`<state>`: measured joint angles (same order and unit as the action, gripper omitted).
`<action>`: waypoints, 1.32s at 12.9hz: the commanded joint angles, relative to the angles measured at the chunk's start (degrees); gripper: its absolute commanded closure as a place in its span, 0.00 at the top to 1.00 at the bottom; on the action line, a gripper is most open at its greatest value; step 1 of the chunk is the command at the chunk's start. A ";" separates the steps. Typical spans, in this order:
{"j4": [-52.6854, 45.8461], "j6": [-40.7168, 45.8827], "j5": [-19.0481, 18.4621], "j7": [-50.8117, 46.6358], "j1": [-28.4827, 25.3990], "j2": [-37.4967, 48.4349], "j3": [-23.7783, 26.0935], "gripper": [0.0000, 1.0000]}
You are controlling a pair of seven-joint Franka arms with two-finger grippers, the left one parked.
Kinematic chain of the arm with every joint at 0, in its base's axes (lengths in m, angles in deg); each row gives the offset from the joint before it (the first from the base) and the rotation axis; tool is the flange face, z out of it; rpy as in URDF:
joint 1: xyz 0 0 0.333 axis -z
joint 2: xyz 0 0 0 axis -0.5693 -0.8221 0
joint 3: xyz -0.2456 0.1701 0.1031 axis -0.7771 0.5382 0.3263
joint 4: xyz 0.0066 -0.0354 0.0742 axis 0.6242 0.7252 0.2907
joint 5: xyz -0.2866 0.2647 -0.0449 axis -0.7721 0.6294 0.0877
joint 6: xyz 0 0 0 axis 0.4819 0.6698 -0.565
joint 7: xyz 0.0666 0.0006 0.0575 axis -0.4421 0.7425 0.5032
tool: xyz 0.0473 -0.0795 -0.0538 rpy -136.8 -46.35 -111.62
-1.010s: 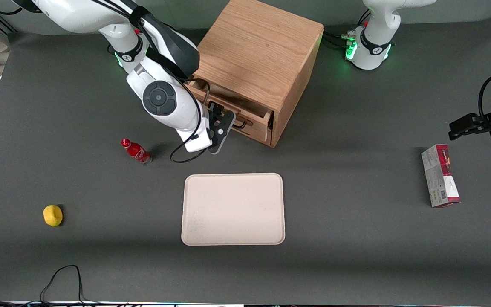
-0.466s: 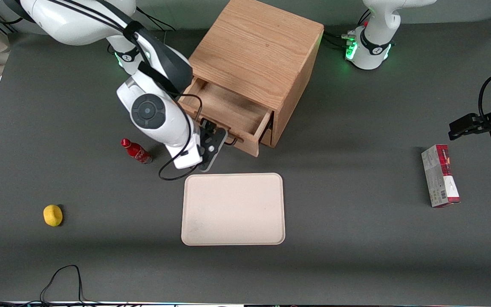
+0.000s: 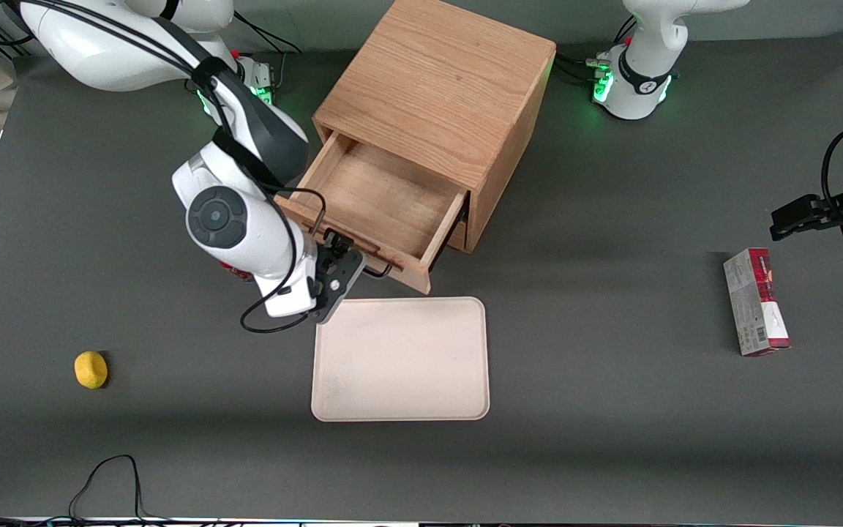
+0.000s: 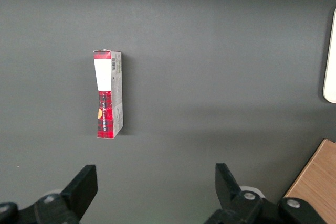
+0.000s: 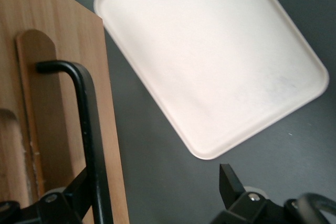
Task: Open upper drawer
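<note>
1. Since a moment ago, the upper drawer (image 3: pixel 374 201) has slid much farther out of the wooden cabinet (image 3: pixel 440 88), and the gripper (image 3: pixel 341 267) has moved nearer the camera with it.
2. Toward the working arm's end lies a yellow lemon (image 3: pixel 90 369).
3. Just beside the drawer front, nearer the camera, lies a cream tray (image 3: pixel 400 359).
4. Toward the parked arm's end lies a red box (image 3: pixel 756 301).
5. The gripper sits at the drawer front, its fingers wide apart, one on each side of the black handle (image 5: pixel 89 129).
</note>
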<state>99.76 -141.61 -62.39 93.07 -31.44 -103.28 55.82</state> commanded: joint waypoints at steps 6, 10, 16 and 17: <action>-8.26 0.88 -1.87 0.51 -0.54 -2.04 -6.09 1.00; -11.95 2.19 -0.82 0.68 0.42 -0.64 -6.44 1.00; -10.64 10.60 14.46 0.60 1.57 8.50 -21.11 1.00; -10.20 12.29 14.48 0.25 1.57 10.25 -22.86 1.00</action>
<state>87.34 -131.80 -50.03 93.43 -29.27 -95.77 35.82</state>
